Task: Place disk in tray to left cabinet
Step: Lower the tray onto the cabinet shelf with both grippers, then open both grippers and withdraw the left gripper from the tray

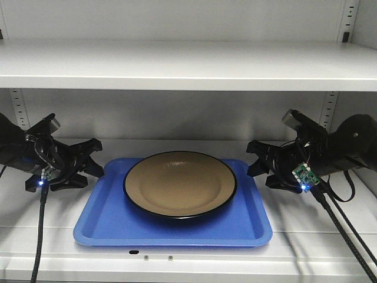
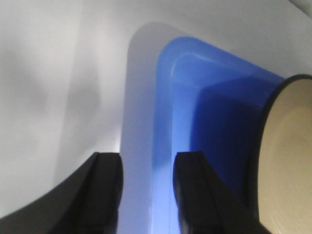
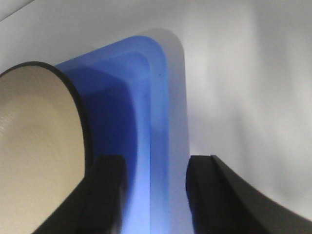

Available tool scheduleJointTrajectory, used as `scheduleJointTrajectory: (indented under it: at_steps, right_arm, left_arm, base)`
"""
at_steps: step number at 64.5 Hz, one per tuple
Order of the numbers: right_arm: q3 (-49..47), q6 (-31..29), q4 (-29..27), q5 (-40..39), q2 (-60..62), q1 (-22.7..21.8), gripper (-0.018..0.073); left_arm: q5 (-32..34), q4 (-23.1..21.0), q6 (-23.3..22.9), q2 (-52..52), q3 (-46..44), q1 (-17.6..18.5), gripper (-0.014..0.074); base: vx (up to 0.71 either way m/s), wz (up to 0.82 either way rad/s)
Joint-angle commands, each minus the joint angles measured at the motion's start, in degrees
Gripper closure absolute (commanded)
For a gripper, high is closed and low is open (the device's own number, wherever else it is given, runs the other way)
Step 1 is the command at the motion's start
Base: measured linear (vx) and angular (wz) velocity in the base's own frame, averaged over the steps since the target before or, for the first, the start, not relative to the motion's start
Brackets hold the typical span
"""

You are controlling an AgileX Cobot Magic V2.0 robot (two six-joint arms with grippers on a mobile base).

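The beige disk with its black rim lies flat in the middle of the blue tray, which rests on a shelf of the pale cabinet. My left gripper is open at the tray's left short side. In the left wrist view its fingers stand apart either side of the tray's rim, with the disk further in. My right gripper is open at the right short side. Its fingers likewise straddle the tray's rim, beside the disk.
Another cabinet shelf runs low overhead, just above both arms. Slotted rails stand at the back corners. The tray's front edge lies close to the shelf's front lip. Cables hang from both wrists over that lip.
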State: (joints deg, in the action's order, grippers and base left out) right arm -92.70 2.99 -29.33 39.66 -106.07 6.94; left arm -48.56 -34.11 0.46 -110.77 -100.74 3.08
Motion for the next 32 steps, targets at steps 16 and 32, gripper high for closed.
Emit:
scheduleJointTrajectory:
  at_steps: [16,32]
  right_arm:
    - [-2.0,-0.3,-1.3,-3.0,3.4,-0.1,0.0181]
    - [-2.0,-0.3,-1.3,-3.0,3.4,-0.1,0.0185]
  left_arm:
    - [2.3,-2.5,0.3,3.3,-1.9,0.1,0.0199]
    - [8.0,-0.3,0.3,9.2,8.0,0.2,0.0199]
  base:
    - [0.00,0.00]
    - [0.00,0.00]
